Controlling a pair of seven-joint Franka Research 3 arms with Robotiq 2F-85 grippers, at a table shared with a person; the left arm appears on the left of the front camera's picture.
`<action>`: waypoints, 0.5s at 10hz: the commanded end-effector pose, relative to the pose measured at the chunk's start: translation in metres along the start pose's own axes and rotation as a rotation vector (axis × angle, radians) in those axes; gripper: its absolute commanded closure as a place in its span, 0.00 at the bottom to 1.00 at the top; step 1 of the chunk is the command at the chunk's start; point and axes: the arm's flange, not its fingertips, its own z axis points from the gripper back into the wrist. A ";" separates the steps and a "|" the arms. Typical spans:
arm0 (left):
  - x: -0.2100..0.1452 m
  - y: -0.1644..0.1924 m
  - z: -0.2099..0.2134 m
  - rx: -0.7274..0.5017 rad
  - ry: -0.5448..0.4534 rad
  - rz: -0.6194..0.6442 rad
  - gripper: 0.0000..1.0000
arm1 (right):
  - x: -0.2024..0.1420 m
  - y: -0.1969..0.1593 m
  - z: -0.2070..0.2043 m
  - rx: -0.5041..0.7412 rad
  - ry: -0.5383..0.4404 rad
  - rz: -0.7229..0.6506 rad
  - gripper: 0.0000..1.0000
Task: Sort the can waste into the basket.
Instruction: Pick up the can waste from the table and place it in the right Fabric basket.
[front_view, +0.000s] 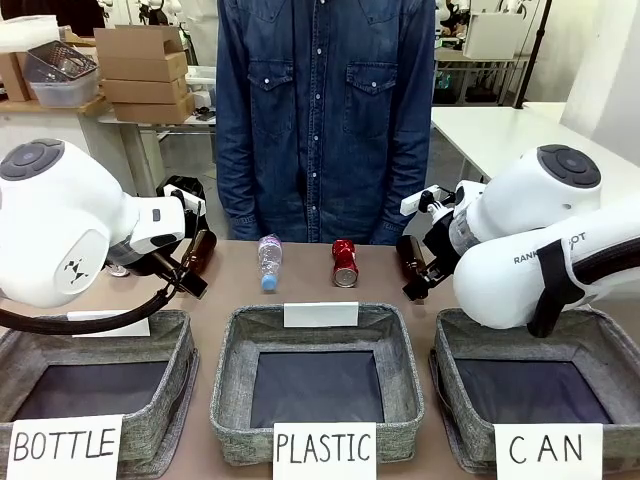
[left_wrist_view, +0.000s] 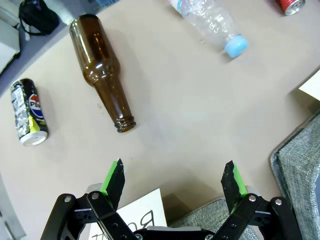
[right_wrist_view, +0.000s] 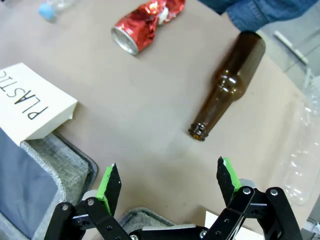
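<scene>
The table (front_view: 305, 262) carries three grey baskets along its near edge. The can basket (front_view: 452, 400) is the right one, and what shows of its inside is bare. A person stands at the far side.

The right claw (right_wrist_view: 166, 167) hangs just beyond that basket's far left corner, fingers spread wide with nothing between them. The left claw (left_wrist_view: 173, 170), over at the left, is spread wide and empty too. A brown bottle (right_wrist_view: 227, 85) lies just past the right claw.

The red can (front_view: 345, 262), crushed, lies on its side at the far middle of the table. It is left of the right claw and beyond it, silver end toward the robot. I judge it the right arm's to take, since that arm is nearer and beside the basket. The can's long axis slants more along the line between the fingers than across it, so the wrist would likely need to turn.

The black can (left_wrist_view: 28, 112) lies toward the table's left end, past another brown bottle (left_wrist_view: 102, 75), nearer the left claw.
</scene>
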 end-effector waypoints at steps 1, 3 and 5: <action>0.000 0.000 0.000 0.000 0.000 0.000 0.00 | -0.001 -0.003 0.017 0.047 0.039 0.034 0.00; -0.012 0.003 0.098 -0.071 0.041 0.016 0.00 | -0.015 -0.013 0.125 0.164 -0.095 -0.003 0.00; -0.049 0.005 0.181 0.033 -0.184 -0.012 0.00 | -0.040 -0.011 0.186 -0.104 -0.160 0.009 0.00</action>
